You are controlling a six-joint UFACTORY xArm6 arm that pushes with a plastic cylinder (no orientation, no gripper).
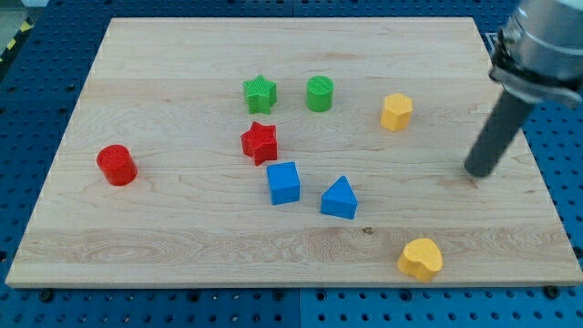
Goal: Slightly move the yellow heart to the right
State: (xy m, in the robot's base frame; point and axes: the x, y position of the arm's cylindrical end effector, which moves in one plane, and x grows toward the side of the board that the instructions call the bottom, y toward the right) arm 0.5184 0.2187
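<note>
My tip [477, 171] rests on the wooden worktop [182, 237] at the right of the frame; this rig carries no jaws, only the dark rod. The yellow heart [420, 259] lies at the lower right near the worktop's bottom edge, below and to the left of my tip, well apart from it. A yellow hexagon block [396, 112] sits up and to the left of my tip. Mid-frame are a green star [260, 93], green cylinder [320, 94], red star [259, 142], blue cube [283, 182] and blue triangular block [339, 199]. A red cylinder [117, 165] stands at left.
</note>
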